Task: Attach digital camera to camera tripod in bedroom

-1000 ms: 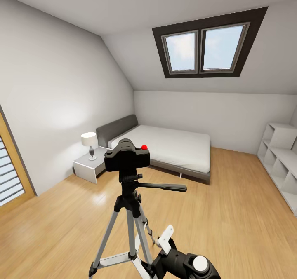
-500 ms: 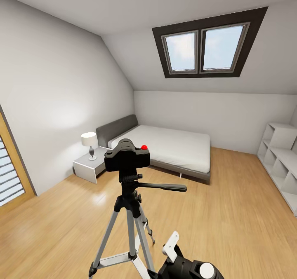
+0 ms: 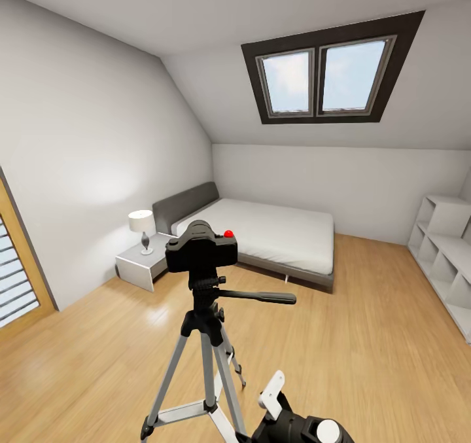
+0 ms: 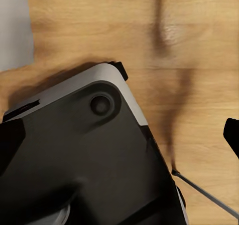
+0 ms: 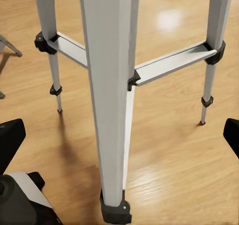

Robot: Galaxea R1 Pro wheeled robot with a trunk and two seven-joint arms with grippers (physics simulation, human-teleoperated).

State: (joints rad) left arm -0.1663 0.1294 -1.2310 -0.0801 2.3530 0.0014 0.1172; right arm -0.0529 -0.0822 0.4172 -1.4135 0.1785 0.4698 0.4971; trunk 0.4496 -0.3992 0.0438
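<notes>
Digital camera (image 3: 201, 247) sits on the head of the camera tripod (image 3: 208, 338), clear of both grippers, and the attachment appears complete. Right gripper (image 5: 119, 135): fingers spread wide, dark tips (image 5: 11, 140) at opposite margins of the right wrist view, nothing between them but the tripod's near silver leg (image 5: 110, 85), which stands close ahead without visible contact. From the head camera, the right arm (image 3: 297, 423) lies low, just beside the tripod's feet. Left gripper (image 4: 119, 135): fingers likewise apart, empty, hanging over the robot's own grey-and-black base (image 4: 84, 155) and the wood floor (image 4: 199, 60). Beyond the tripod, the pan handle (image 3: 258, 296) points toward the shelving side of the bedroom; the grey bed (image 3: 275, 233) and the nightstand with lamp (image 3: 142, 228) stand against the far walls under the skylight (image 3: 327, 73). Risk, as judged: any sweep of the right arm or roll of the base could strike a leg or brace (image 5: 172, 60), and the top-heavy stand might tip, dropping the camera.
</notes>
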